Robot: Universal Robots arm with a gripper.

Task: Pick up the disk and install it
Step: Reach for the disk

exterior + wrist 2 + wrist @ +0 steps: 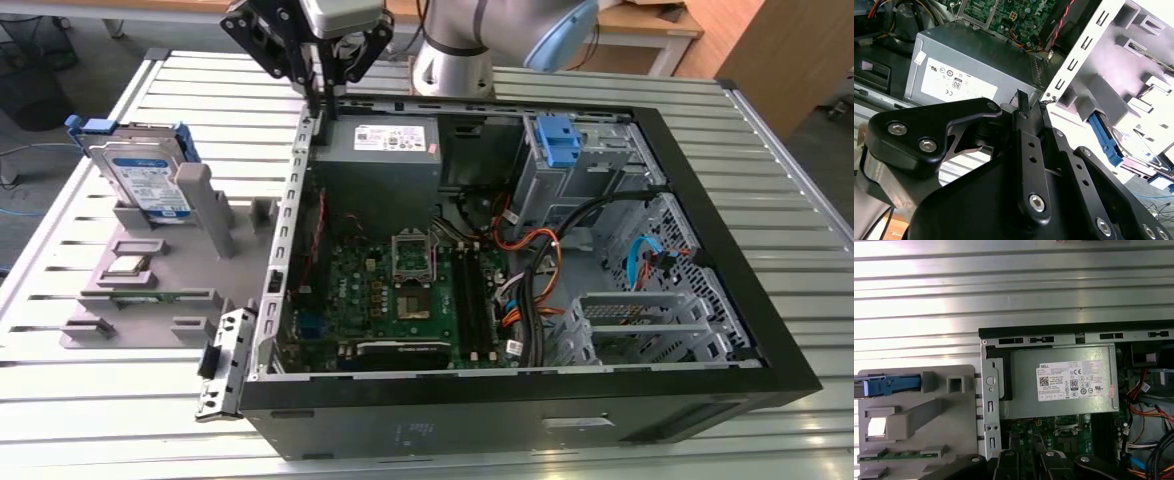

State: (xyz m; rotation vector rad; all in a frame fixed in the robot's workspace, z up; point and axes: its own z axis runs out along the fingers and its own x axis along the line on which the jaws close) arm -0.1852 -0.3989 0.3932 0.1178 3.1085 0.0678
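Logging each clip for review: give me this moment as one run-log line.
gripper: empty, over case edge by power supply | disk: upright in grey holder, untouched | install: not done

Lab workbench under me: slatted metal table (120,405), opened computer case (467,430), grey parts fixture (147,300), wooden desk (651,25) far behind.

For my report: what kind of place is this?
Probably a robotics lab bench: an open computer case on a slatted metal table, a grey fixture holding the disk, a robot arm.
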